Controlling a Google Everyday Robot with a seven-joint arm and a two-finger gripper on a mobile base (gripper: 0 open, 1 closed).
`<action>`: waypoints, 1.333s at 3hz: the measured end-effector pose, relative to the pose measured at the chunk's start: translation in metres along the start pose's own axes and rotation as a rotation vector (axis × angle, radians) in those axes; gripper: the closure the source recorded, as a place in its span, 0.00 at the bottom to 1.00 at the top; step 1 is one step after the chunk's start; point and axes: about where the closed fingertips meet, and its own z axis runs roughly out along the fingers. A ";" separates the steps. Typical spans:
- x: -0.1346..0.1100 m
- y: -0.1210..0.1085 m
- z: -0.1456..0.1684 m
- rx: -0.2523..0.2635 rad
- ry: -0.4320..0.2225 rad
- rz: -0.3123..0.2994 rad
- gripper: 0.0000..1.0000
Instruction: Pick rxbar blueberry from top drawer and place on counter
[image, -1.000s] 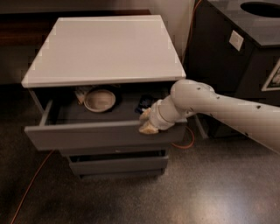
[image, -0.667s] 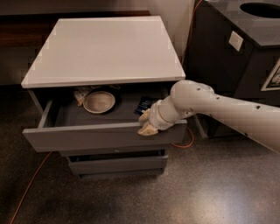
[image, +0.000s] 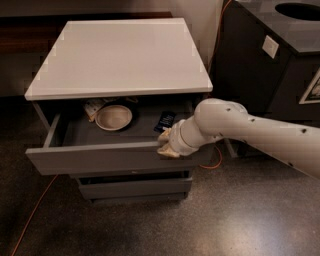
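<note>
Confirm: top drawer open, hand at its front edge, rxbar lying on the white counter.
Not quite: the camera view shows the rxbar inside the top drawer, not on the counter. The hand is at its front edge.

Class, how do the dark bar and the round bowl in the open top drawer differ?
The rxbar blueberry is dark; the bowl is pale. The bar is flat and rectangular; the bowl round. The bar lies nearer than the bowl to the end effector, at the drawer's front edge. Both rest in the open top drawer.
</note>
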 end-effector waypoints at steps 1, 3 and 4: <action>-0.009 0.032 -0.018 0.026 -0.002 0.024 0.97; -0.015 0.058 -0.028 0.022 -0.012 0.046 1.00; -0.018 0.065 -0.031 0.010 -0.020 0.056 1.00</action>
